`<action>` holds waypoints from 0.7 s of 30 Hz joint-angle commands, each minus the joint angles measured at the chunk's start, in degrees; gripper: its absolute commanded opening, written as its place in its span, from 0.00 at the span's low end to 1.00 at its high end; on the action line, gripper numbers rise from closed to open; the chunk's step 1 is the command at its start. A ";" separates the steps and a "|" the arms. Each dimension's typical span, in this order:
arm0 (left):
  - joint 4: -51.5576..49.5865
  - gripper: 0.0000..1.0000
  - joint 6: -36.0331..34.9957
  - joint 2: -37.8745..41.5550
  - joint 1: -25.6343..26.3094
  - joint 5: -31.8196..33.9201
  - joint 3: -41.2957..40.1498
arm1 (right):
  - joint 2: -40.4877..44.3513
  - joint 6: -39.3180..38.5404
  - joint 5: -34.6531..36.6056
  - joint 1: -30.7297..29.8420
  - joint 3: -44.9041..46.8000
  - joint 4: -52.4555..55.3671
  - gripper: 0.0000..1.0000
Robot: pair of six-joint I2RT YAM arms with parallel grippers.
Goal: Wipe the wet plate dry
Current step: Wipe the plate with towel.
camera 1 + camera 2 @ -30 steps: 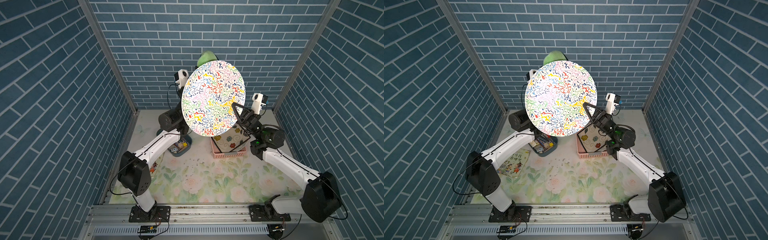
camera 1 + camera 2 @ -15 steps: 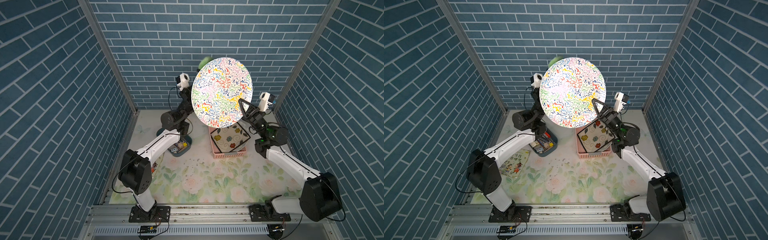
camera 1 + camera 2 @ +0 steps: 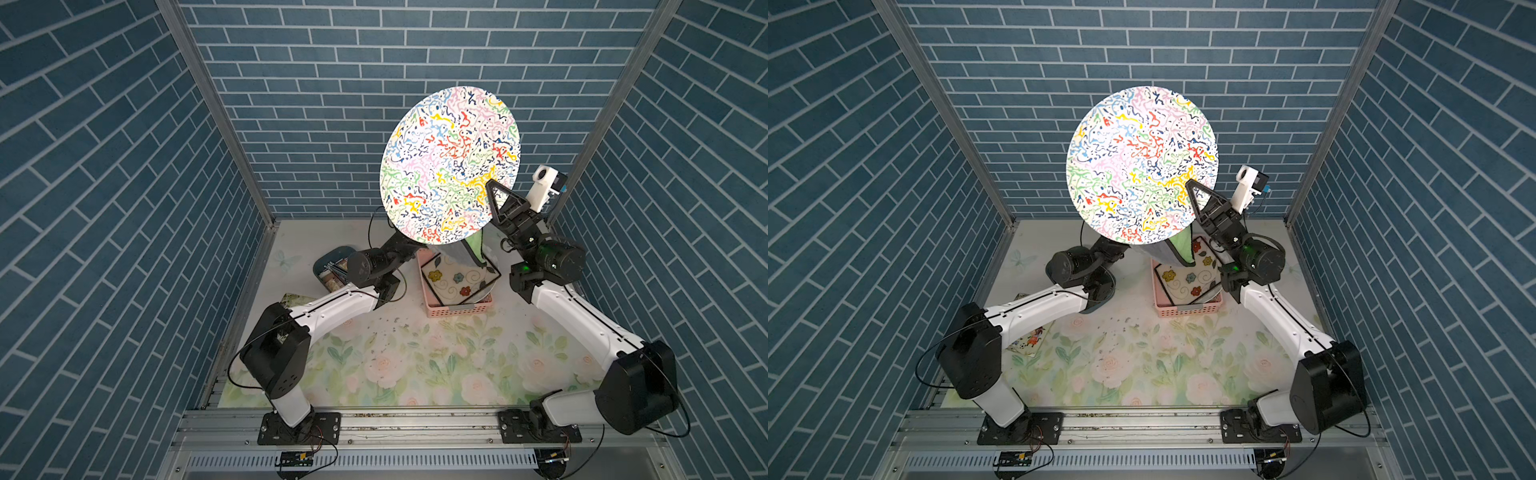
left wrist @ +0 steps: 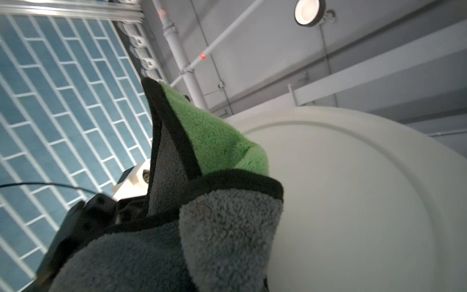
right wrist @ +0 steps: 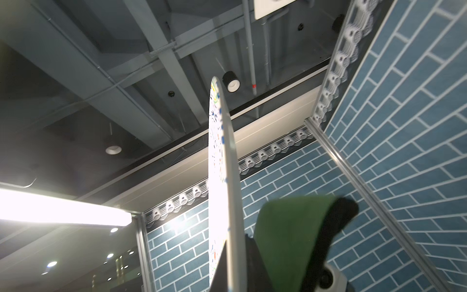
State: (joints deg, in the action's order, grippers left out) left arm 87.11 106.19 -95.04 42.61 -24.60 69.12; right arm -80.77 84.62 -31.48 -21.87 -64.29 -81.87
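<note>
The plate, round with coloured squiggles, is held high in the air, tilted on edge, its patterned face toward both top views. My right gripper is shut on its lower right rim; the right wrist view shows the plate edge-on between the dark fingers. The green and grey cloth lies against the plate's plain white back. It covers my left gripper, which is shut on it. A cloth end hangs below the plate. The plate hides my left gripper in both top views.
A pink basket under the plate holds a square flowered dish. A dark bin of small items sits by the left arm, with a flat card near it. Crumbs dot the floral mat. Brick walls close in on three sides.
The plate has moved right and a little up with the right gripper. The cloth, earlier showing above the plate's top edge, now shows below its bottom edge; the left arm has dropped.
</note>
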 commanded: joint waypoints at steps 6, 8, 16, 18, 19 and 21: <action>-18.99 0.00 -21.27 24.90 -8.62 -9.30 -12.42 | 3.94 -1.37 8.46 10.00 8.08 10.92 0.00; -41.05 0.00 -37.59 30.92 -9.74 -5.37 -10.78 | 6.34 -7.24 7.85 9.42 8.30 19.30 0.00; -83.30 0.00 -68.55 24.75 -9.24 23.31 5.05 | 11.71 -24.38 12.82 -1.67 5.67 36.51 0.00; -85.93 0.00 -70.76 21.75 -9.33 27.68 6.64 | 12.10 -26.14 13.36 -3.63 5.18 37.09 0.00; -87.59 0.00 -71.59 20.25 -9.58 29.84 7.98 | 12.35 -26.99 13.09 -4.65 5.06 37.20 0.00; -89.82 0.00 -73.25 17.97 -10.78 32.50 10.38 | 13.14 -29.31 12.24 -6.84 5.21 37.95 0.00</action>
State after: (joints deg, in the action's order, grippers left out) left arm 9.47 40.93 -74.61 33.06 -0.51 77.93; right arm -70.32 60.90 -20.71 -26.72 -56.31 -42.37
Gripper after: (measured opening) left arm 0.142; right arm 0.100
